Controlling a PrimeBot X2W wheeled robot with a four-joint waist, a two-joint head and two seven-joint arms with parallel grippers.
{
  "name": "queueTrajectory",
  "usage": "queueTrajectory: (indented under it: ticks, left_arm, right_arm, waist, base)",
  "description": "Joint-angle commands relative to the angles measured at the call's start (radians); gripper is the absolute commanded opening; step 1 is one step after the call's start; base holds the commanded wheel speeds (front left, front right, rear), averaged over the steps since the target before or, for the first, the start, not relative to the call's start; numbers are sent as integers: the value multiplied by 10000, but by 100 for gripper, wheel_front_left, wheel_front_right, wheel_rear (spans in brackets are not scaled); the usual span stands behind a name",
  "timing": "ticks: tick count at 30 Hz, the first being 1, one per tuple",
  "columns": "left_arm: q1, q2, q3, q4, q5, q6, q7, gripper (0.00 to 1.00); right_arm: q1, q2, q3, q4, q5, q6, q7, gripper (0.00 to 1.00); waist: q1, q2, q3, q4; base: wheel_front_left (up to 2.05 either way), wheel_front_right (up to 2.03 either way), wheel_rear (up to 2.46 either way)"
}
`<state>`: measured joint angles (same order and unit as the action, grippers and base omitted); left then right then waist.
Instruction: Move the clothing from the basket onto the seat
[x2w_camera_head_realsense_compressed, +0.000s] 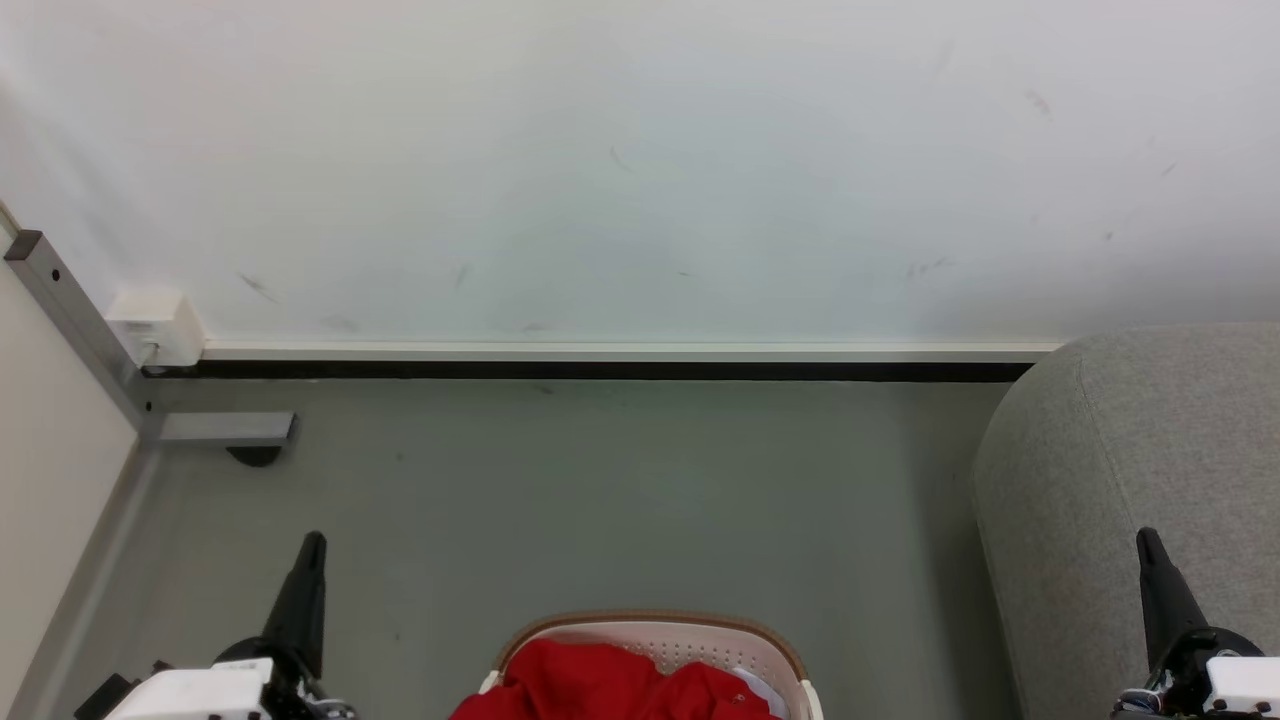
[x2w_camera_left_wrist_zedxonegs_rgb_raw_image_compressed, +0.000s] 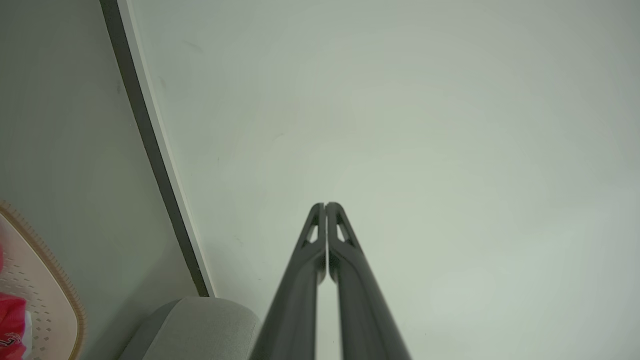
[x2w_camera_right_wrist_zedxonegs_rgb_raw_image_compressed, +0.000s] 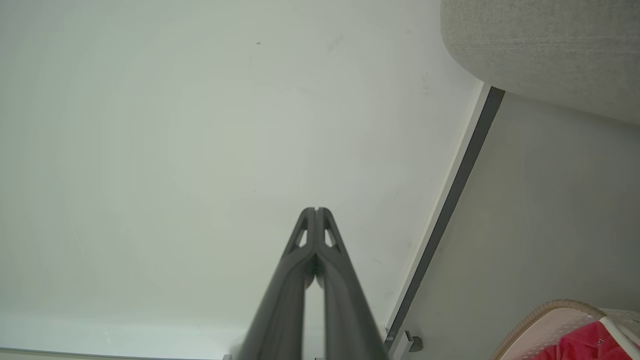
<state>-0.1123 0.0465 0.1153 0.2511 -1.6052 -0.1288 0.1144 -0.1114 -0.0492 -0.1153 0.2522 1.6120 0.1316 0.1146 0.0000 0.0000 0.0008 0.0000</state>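
We recorded the red clothing (x2w_camera_head_realsense_compressed: 610, 682) lying crumpled in soft folds inside one oval, perforated white plastic basket (x2w_camera_head_realsense_compressed: 655, 621) with a brown woven-look rim; we could not count the garments. One rounded, light grey fabric seat (x2w_camera_head_realsense_compressed: 1130, 450) stood apart, to the right. The left gripper (x2w_camera_left_wrist_zedxonegs_rgb_raw_image_compressed: 325, 205) and right gripper (x2w_camera_right_wrist_zedxonegs_rgb_raw_image_compressed: 316, 210) were each clenched, empty.

place: plain indoor room, seemingly a home-style test set-up | wall (x2w_camera_head_realsense_compressed: 640, 150): bare white, scuffed | floor (x2w_camera_head_realsense_compressed: 600, 500): smooth grey | skirting (x2w_camera_head_realsense_compressed: 600, 370): black | furnishings: grey upholstered seat (x2w_camera_head_realsense_compressed: 1130, 480), laundry basket (x2w_camera_head_realsense_compressed: 650, 617) with red clothing (x2w_camera_head_realsense_compressed: 600, 680), metal frame leg (x2w_camera_head_realsense_compressed: 70, 310)
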Motion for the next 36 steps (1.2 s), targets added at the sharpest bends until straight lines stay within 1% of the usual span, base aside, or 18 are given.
queueTrajectory:
  ticks: [1,36]
  left_arm:
    - [-53,76,13,-25,-127,-54,39,0]
    - [-53,76,13,-25,-127,-54,39,0]
  right_arm:
    - [-64,-8,-30,-64,-2,-19,32,0]
    - [-64,-8,-29,-65,-2,-19,32,0]
  waist:
    - [0,0,0,0]
    - [0,0,0,0]
  base:
    - [0,0,0]
    - [0,0,0]
